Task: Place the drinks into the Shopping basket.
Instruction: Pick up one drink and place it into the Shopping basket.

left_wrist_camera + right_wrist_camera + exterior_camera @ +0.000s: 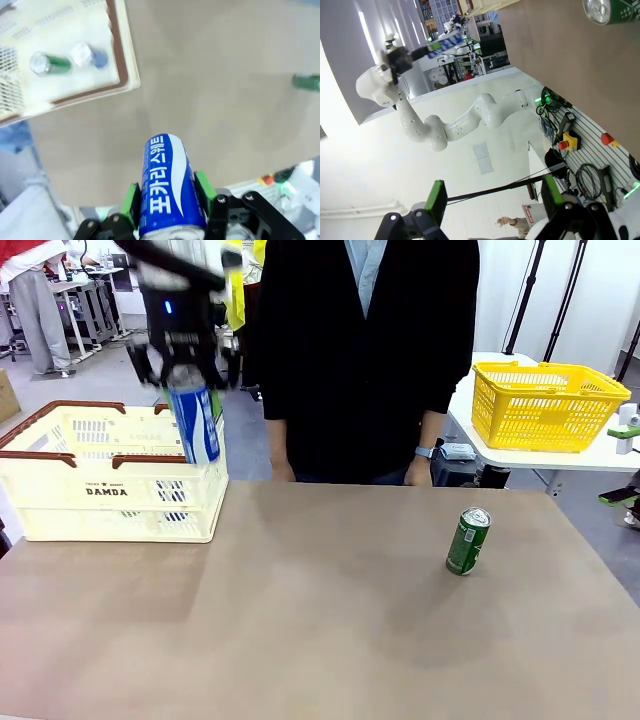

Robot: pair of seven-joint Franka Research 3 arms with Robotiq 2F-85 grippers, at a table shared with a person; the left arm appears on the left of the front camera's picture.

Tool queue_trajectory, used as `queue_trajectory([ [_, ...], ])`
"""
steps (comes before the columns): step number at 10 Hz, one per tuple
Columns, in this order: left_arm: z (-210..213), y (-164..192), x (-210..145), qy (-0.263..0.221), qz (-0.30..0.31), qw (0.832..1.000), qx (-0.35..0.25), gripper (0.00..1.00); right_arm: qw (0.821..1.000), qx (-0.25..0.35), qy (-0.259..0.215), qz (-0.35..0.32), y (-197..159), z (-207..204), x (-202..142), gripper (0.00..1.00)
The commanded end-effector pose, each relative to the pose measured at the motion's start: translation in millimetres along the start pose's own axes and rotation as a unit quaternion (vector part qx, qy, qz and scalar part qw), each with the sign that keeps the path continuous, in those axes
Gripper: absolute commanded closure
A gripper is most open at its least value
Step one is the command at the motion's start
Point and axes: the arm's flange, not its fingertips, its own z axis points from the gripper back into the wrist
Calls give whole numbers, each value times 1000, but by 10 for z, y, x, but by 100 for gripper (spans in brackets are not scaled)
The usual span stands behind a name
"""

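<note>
- Right hand (494, 197) nearest us: green fingers spread wide, nothing between them.
- Out on the bare tabletop (330, 630), the dark green can (468, 540) stands alone at the robot's right, leaning a little, well apart from everything else. The right wrist view catches its silver top (610, 10).
- Over to the robot's left, the left hand (185, 370) is up in the air with its fingers clamped on the blue can (195, 425). The can hangs tilted, bottom end low, by the right end of the basket (110, 490).
- From the left wrist, the green pads squeeze both sides of the blue can (170, 180), white lettering facing up.
- The basket (118, 50) sits on the tabletop's far left corner; a green can (50, 63) and a second blue can (90, 56) lie inside, side by side, blurred.
- Beyond the far edge, a person (365, 350) in a dark jacket stands facing us.
- Back right, a yellow basket (545, 405) rests on a separate white table.
</note>
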Motion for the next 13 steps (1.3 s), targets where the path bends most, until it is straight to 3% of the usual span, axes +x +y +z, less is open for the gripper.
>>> queue_trajectory([
  [1, 200, 167, 383, -54, -2, 999, -4, 100, 1000, -2, 5, -9, 44, 7, -25, 0],
  [3, 194, 560, 882, -104, 84, 991, 9, 100, 1000, -2, 5, -9, 44, 7, -25, 0],
  [4, 103, 699, 1035, -106, 86, 991, -2, 100, 1000, -2, 5, -9, 44, 7, -25, 0],
  [6, -19, 834, 1171, -36, 143, 989, 6, 100, 1000, -2, 5, -9, 44, 7, -25, 0],
  [7, 15, 857, 1104, -92, 89, 992, -5, 100, 1000, -2, 5, -9, 44, 7, -25, 0],
  [11, -87, 826, 1160, -75, 99, 992, -5, 100, 1000, -2, 5, -9, 44, 7, -25, 0],
  [13, -238, 901, 1363, -58, 6, 997, 44, 100, 1000, -2, 5, -9, 44, 7, -25, 0],
])
